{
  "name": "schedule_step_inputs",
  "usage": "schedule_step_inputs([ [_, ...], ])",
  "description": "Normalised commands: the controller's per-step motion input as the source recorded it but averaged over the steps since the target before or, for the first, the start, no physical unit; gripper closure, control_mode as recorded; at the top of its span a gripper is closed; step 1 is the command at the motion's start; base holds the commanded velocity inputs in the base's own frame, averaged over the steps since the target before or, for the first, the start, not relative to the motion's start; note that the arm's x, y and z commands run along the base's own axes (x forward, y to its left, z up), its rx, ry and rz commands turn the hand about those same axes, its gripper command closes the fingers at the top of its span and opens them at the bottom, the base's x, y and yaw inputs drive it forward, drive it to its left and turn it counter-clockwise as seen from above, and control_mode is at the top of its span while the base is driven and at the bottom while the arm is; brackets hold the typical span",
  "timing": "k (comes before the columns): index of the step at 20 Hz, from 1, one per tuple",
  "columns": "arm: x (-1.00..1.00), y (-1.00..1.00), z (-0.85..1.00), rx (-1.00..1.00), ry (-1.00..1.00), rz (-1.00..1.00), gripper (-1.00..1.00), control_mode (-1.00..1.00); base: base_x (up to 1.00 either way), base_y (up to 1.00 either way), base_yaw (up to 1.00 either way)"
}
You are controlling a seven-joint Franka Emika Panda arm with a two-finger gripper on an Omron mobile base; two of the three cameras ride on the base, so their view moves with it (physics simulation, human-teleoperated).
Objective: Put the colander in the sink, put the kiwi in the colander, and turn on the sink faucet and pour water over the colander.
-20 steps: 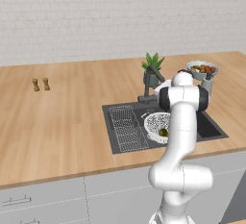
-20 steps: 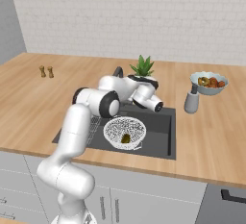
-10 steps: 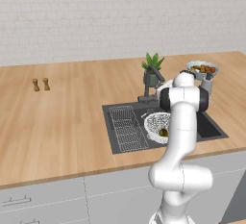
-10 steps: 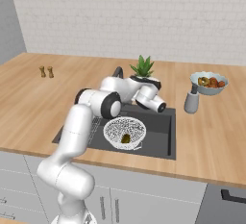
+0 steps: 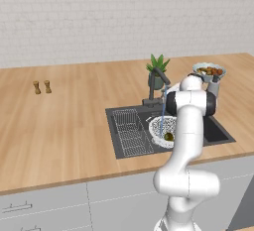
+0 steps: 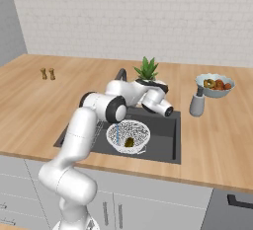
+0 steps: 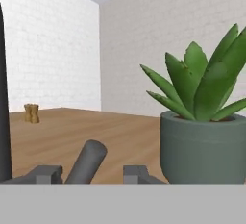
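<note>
Round white perforated colander (image 6: 129, 136) holding small olive-brown kiwi (image 6: 129, 142) sits in dark grey recessed sink (image 6: 166, 136) under a thin blue water stream, gripper (image 7: 90, 172) fingers parted astride the dark faucet (image 5: 158, 84) handle, green potted plant (image 7: 203, 131) behind.

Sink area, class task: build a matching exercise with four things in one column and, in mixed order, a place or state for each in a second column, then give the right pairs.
Things:
1. kiwi
2. colander
3. sink faucet
4. potted plant

Places or states:
A. running, with a blue stream falling into the colander
B. on the counter behind the sink
C. lying inside the colander
D. sitting in the sink basin

Pairs: 1-C, 2-D, 3-A, 4-B
</note>
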Motion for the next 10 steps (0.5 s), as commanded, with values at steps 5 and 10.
schedule_step_inputs([
  [5, -0.07, -0.15, -0.03, 0.00, 0.00, -0.01, 1.00, -1.00, 0.00, 0.00, 0.00],
  [10, -0.04, 0.00, 0.00, -0.01, 0.02, -0.04, 1.00, -1.00, 0.00, 0.00, 0.00],
])
